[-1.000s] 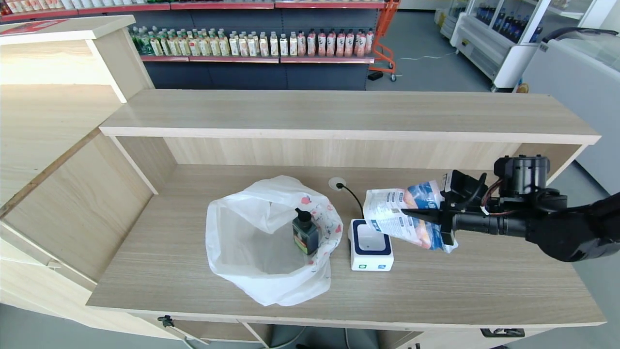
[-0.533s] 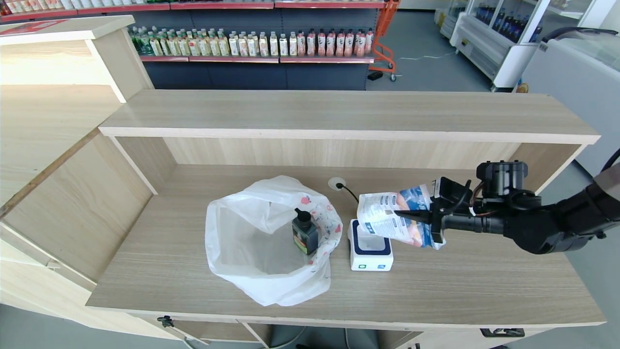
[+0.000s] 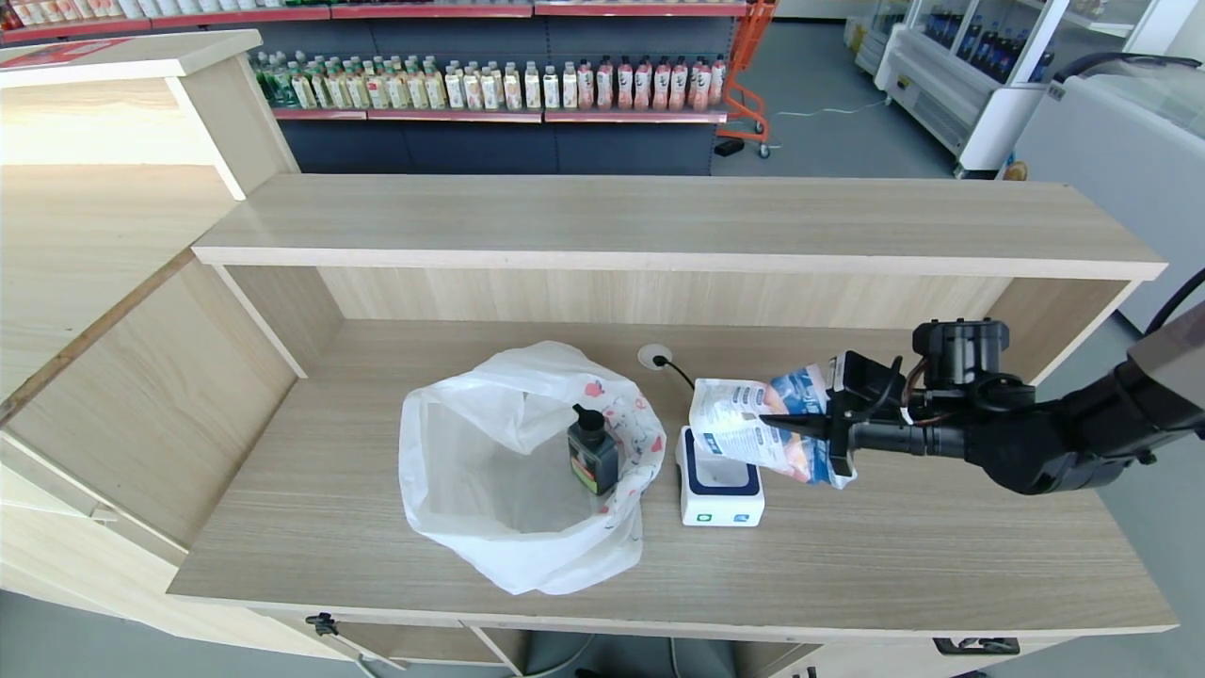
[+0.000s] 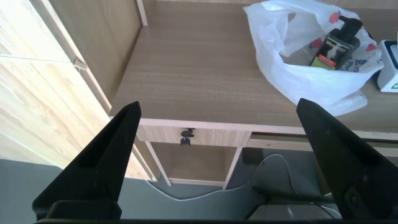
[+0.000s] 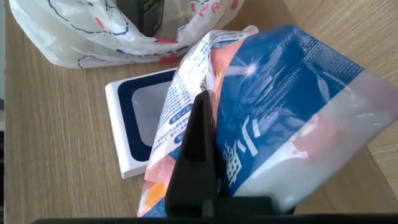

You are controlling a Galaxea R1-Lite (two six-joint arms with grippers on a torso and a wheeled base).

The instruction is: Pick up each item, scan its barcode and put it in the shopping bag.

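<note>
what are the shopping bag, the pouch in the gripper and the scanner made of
Shopping bag: thin translucent white plastic film, judging by its crumples and see-through wall.
Pouch: probably glossy printed plastic film; it creases and glints in the right wrist view.
Scanner: likely a hard white plastic shell with a dark, glossy window on top.

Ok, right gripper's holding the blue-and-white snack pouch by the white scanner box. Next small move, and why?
Probably nudge the right gripper toward the white plastic shopping bag, centring the blue-and-white snack pouch over the white square scanner: the pouch overlaps only part of it.
</note>
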